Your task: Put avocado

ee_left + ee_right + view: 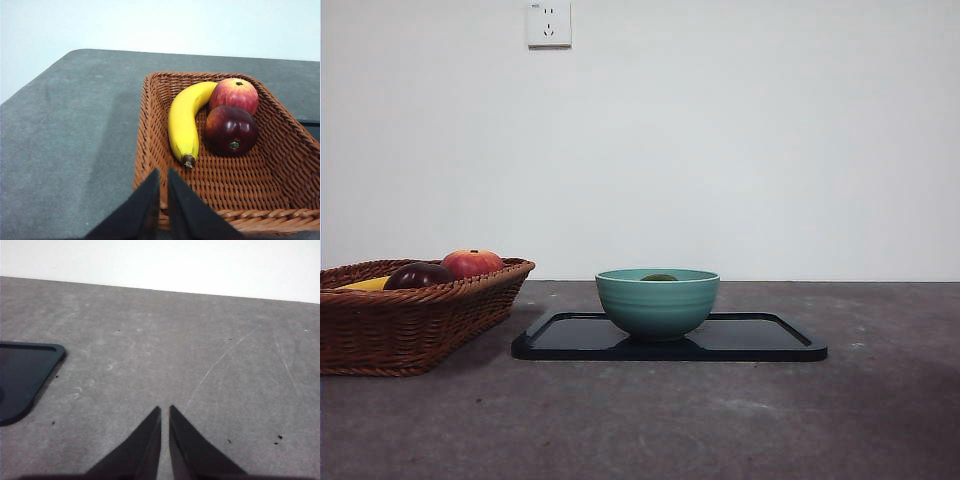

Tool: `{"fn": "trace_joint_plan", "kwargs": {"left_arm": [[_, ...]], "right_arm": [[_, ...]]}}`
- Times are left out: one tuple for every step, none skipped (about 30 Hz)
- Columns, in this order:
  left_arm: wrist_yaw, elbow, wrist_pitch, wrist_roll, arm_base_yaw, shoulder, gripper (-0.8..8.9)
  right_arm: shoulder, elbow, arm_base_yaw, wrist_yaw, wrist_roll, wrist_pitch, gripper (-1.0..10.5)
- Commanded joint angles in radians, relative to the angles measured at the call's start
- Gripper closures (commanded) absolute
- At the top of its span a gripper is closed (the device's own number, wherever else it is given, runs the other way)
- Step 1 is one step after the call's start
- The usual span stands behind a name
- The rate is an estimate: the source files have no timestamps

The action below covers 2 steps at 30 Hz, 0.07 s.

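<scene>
The avocado (659, 277) sits inside the teal bowl (657, 303), while the left gripper (163, 176) and right gripper (165, 412) both hang clenched, empty.

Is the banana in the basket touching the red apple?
Touching. The left wrist view shows the banana curving against the red apple, with no gap where its upper end meets the apple's side.

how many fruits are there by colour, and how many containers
yellow fruit: 1, the banana
red fruit: 1, the apple
dark purple fruit: 1
green fruit: 1, the avocado, just peeking over the bowl's rim
containers: 3, the basket, bowl and tray
total: 7
</scene>
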Motion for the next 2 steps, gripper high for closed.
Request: {"fn": "trace_joint_plan", "kwargs": {"left_arm": [[-0.003, -0.020, -0.006, 0.011, 0.002, 0.000, 7.90], [-0.003, -0.020, -0.006, 0.011, 0.002, 0.000, 7.90]], "right_arm": [[-0.001, -0.006, 0.000, 0.002, -0.011, 0.013, 9.2], [-0.001, -0.006, 0.000, 0.002, -0.011, 0.013, 9.2]]}}
